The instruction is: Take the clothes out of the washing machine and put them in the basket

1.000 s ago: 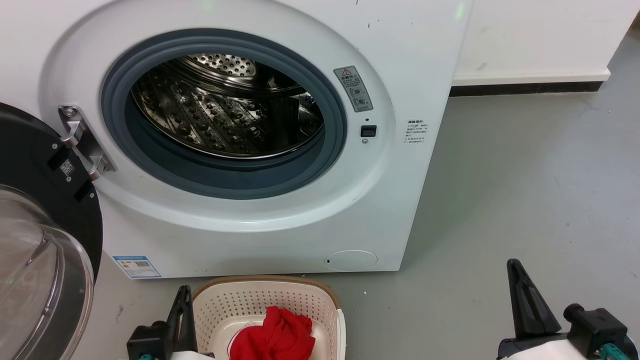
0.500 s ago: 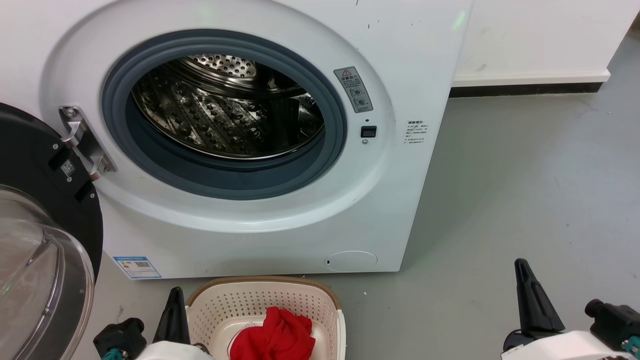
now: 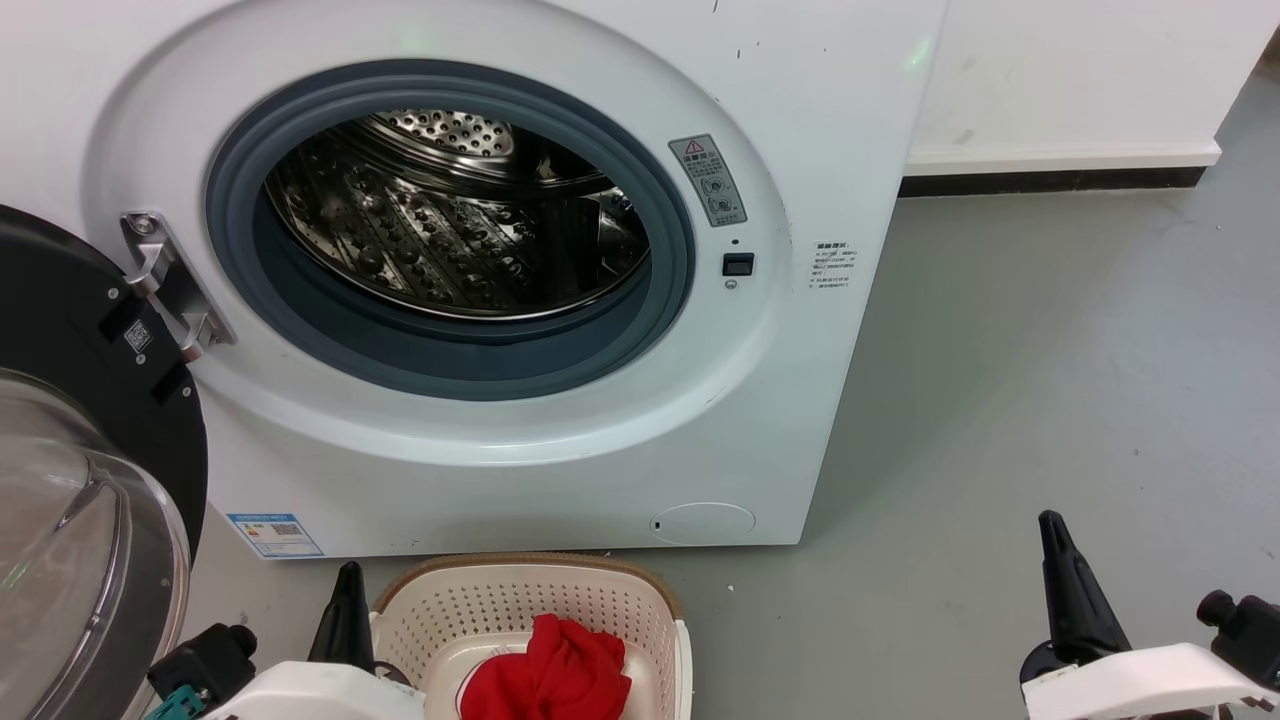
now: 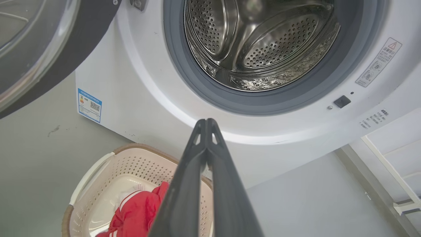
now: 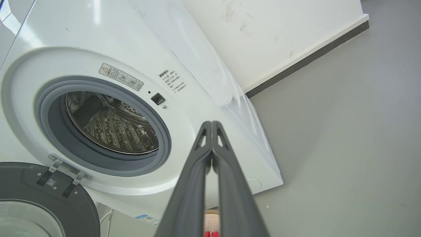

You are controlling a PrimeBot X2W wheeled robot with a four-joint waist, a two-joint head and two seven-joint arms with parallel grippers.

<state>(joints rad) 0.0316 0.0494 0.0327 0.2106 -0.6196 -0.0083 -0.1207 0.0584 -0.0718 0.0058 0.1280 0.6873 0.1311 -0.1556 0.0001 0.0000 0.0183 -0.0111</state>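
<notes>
Front-loading washing machine (image 3: pixel 560 470) with its glass door (image 3: pixel 70 320) swung open at the left and the perforated steel drum (image 3: pixel 450 230) in view. Red clothes (image 3: pixel 548 675) lie heaped in the cream basket (image 3: pixel 520 600) on the floor before it. The left wrist view adds their white striped cuff (image 4: pixel 125 201). The left gripper (image 4: pixel 206 122) and right gripper (image 5: pixel 211 123) each press 2 fingers together, holding nothing.

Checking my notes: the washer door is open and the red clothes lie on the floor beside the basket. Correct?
Not quite. The red clothes lie inside the basket, not on the floor, as the head view shows. The washer door is open.
</notes>
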